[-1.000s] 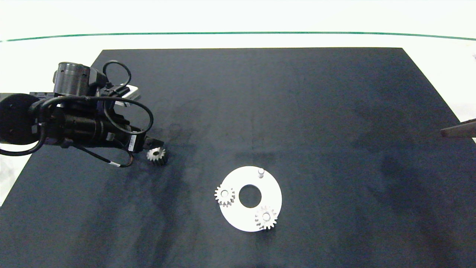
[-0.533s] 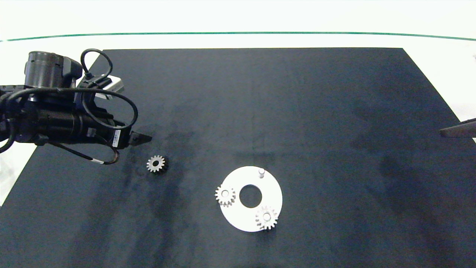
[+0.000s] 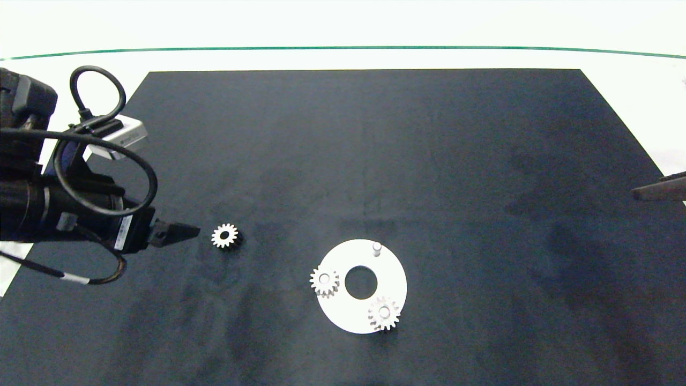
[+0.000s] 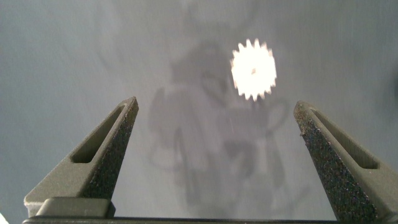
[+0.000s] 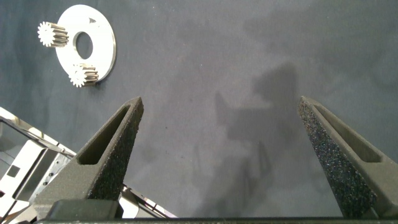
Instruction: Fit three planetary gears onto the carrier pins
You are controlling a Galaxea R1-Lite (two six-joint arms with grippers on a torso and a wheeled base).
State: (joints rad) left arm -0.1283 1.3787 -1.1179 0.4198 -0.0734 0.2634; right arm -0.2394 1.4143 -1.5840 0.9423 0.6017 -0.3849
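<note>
Silver loose gear (image 3: 224,236) glare-washed, teeth blurred.

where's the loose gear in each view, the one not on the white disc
Head view: the loose gear lies flat on the dark mat, just off the left gripper tip, apart from the white disc.
Left wrist view: the gear shows beyond the open fingers.
Right wrist view: not in it.
Shared landmark: the dark mat.

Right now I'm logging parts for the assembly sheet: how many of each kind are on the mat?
Planetary gears: 3, at and
White disc: 1
Bare carrier pin: 1
Total: 5
</note>
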